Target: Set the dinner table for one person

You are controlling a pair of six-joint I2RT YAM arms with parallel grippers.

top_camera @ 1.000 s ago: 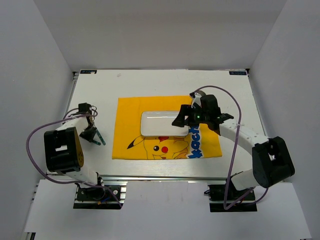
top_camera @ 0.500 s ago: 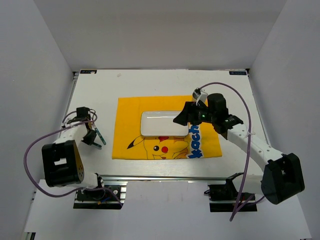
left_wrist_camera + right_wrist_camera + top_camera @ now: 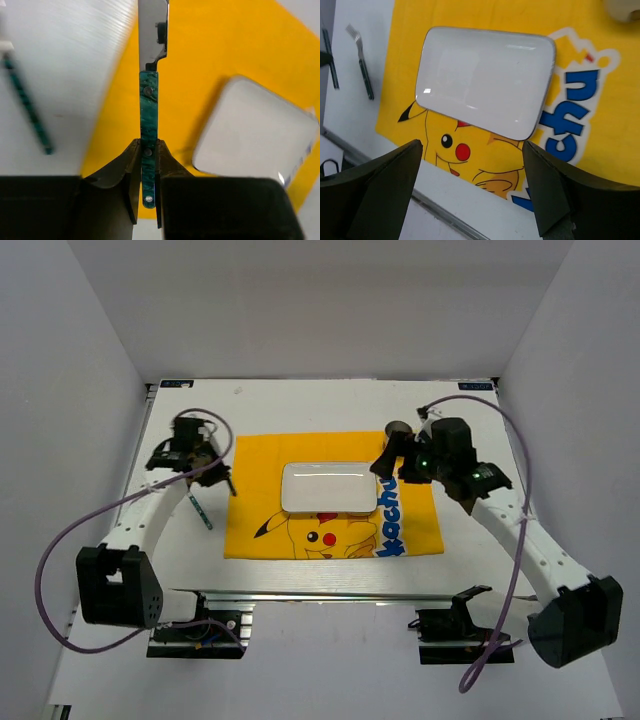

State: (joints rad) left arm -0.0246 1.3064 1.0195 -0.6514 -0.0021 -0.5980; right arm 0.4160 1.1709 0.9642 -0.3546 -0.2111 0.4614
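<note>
Dinner table [image 3: 320, 405], white and faintly grained, spread flat beneath 2 arms, metal rail [image 3: 320, 595] along near long edge. On its middle, yellow Pikachu placemat [image 3: 255, 465], flat, with 1 white rectangular plate [image 3: 328, 487] lying on it slightly toward far edge, long sides parallel to rail. Left gripper [image 3: 218, 472] by placemat's left edge, near far corner, clamped tight on knife [image 3: 148, 100]: green marbled handle with rivets pinched between both fingers, silver blade pointing away from wrist along boundary of cloth and bare table. Whether knife touches surface, cannot tell. Fork [image 3: 200, 510] with dark green handle lying alone on bare table just left of placemat, near left gripper but apart from it, tines toward far side. Right gripper [image 3: 383, 462] above placemat's right part, just beside plate's right end, fingers spread wide with nothing between. Through that gap in right wrist view: plate, Pikachu's face, blue lettering. Small round cup [image 3: 398, 427] at placemat's far edge near right gripper; material not to be told.
</note>
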